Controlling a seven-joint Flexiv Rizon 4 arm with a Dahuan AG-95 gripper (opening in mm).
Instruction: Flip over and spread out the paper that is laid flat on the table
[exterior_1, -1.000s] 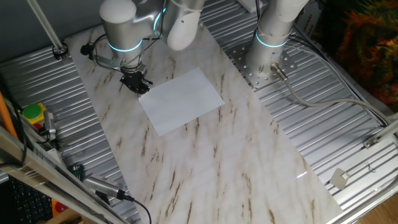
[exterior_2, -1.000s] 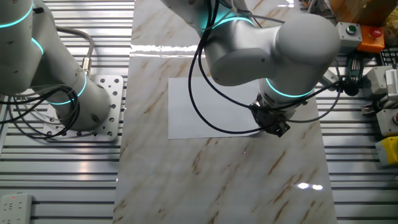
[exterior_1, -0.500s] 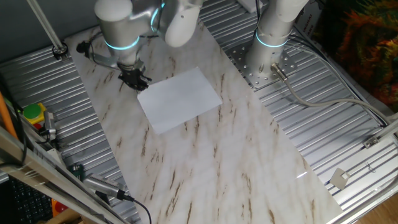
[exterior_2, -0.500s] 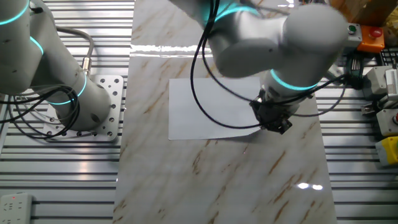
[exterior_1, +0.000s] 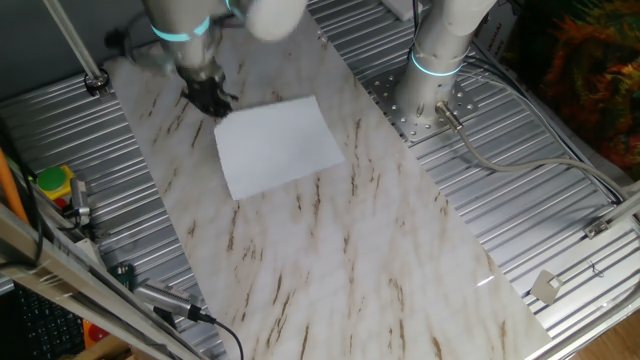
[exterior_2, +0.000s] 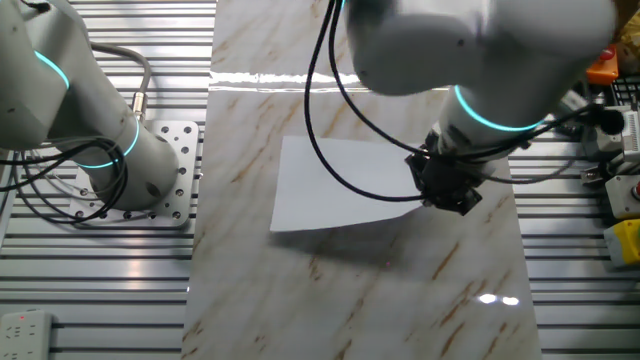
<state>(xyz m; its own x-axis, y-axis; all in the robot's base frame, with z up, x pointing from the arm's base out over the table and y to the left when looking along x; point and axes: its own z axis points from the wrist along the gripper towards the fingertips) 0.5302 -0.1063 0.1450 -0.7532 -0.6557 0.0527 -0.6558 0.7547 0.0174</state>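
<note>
One thin white rectangular paper (exterior_2: 345, 185) is hanging above the streaked marble table (exterior_2: 400, 300), its three-o'clock corner pinched by the gripper (exterior_2: 437, 198).

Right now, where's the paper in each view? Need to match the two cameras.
One fixed view: the paper hangs upper centre-left above the table, with the gripper at its upper-left corner.
The other fixed view: the paper is at centre, its near edge lifted and casting a shadow, with the gripper at its right corner.
Shared landmark: the perforated base plate of the second arm, beside the table.
</note>
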